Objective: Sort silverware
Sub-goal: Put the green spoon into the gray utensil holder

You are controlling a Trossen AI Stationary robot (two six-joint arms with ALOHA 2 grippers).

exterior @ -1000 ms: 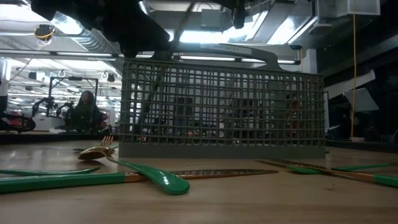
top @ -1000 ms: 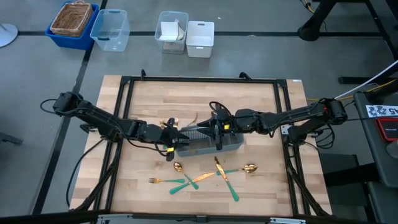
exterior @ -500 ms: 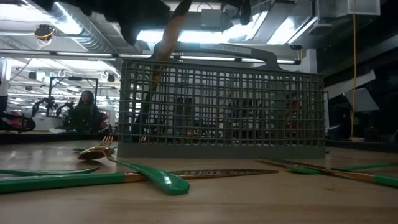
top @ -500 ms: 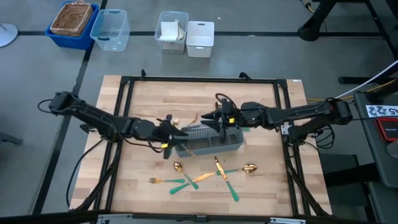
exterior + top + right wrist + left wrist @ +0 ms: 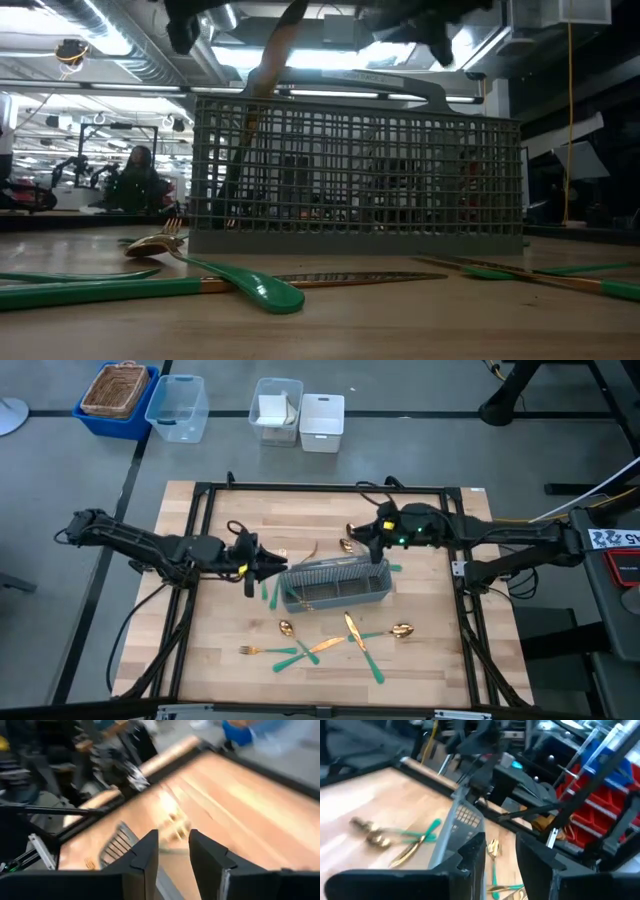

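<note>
The grey mesh caddy (image 5: pixel 336 586) stands mid-table. A gold utensil end leans out of its left end. Several gold, teal-handled pieces of silverware (image 5: pixel 330 642) lie flat on the wood in front of it. A gold spoon (image 5: pixel 345 545) and other pieces lie behind it, and teal handles (image 5: pixel 266 591) lie at its left end. My left gripper (image 5: pixel 274 567) hovers open just left of the caddy, with nothing between its fingers (image 5: pixel 476 851). My right gripper (image 5: pixel 353 539) hovers open behind the caddy's far side, also with nothing in it (image 5: pixel 173 840).
A black frame (image 5: pixel 205 490) runs around the wooden tabletop. Off the far edge stand a blue bin with a basket (image 5: pixel 116 396), a clear tub (image 5: pixel 178 406) and two white boxes (image 5: pixel 300 418). Bare wood lies at the table's far side and near corners.
Both grippers have drawn away from the caddy, the left up and toward the table's left edge, the right toward the far right; both have rolled at the wrist. A gold utensil end now leans out of the caddy's left end, where the left gripper stood.
</note>
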